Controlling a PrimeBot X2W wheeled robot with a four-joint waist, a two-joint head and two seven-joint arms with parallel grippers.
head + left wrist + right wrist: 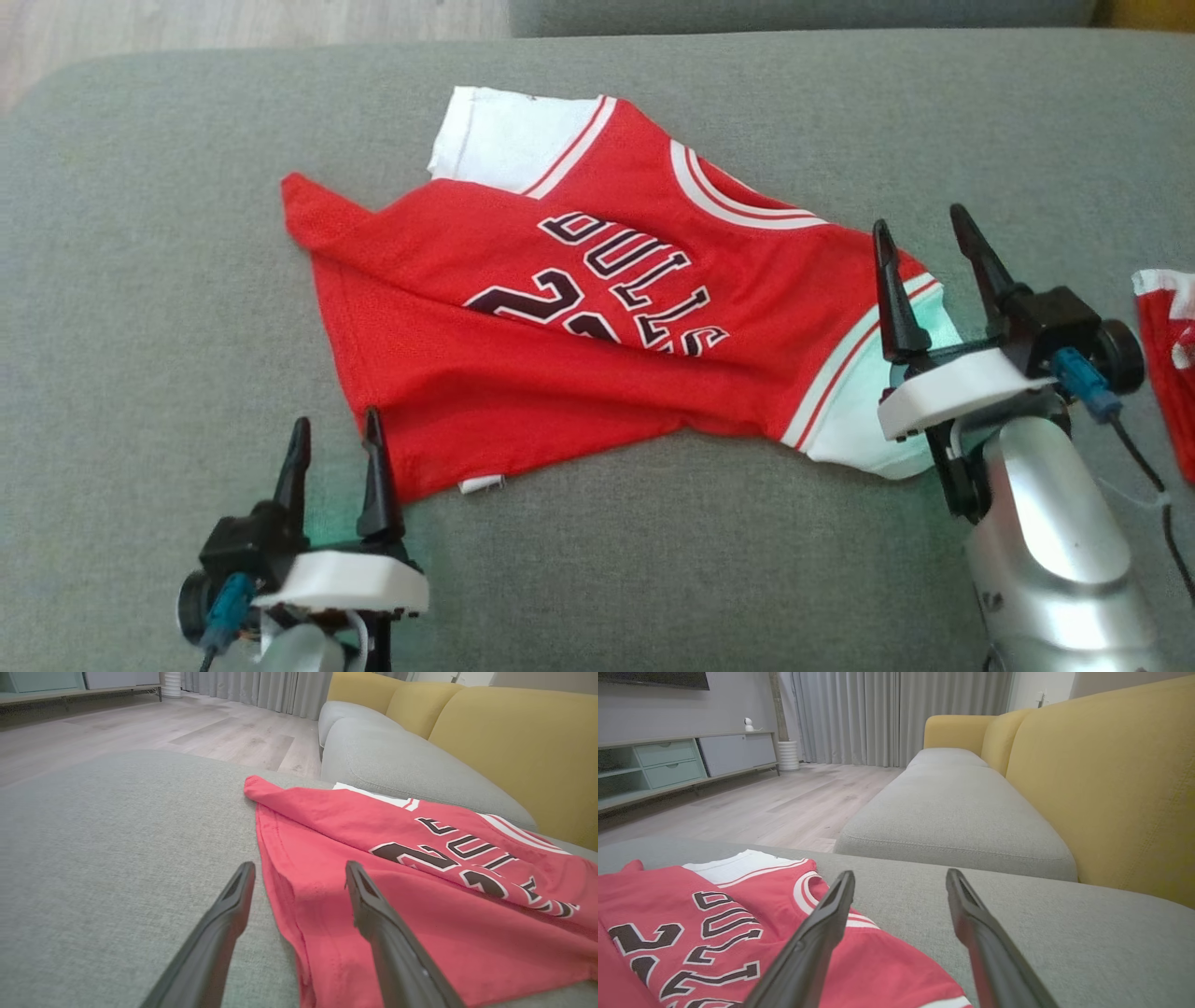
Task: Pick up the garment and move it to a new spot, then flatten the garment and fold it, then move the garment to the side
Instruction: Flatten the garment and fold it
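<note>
**Both grippers open, jersey flat between them**

Left gripper: fingers spread, nothing held. Right gripper: fingers spread too, nothing between them.

The jersey lies on the grey cushion, ahead and to the right of the left gripper, and to the left of the right gripper. In the left wrist view, the left gripper's right finger is over the jersey's near corner, its left finger over bare cushion, and the hem edge runs between them. In the right wrist view, the right gripper's left finger is over the red shoulder near the collar and its right finger over bare cushion. Cannot tell whether either gripper touches the cloth.

Look of the jersey:
- red body and white sleeves
- red-and-white stripe trim at the sleeve seams and collar
- black white-edged "BULLS", tilted in the head view
- a number starting with 2, its lower part hidden under a diagonal fold
- one red corner sticking out to a point, far ahead of the left gripper
- a small white tag at the hem, just beside the left gripper's right finger

Another red-and-white piece lies just right of the right gripper. A yellow backrest is further right.
</note>
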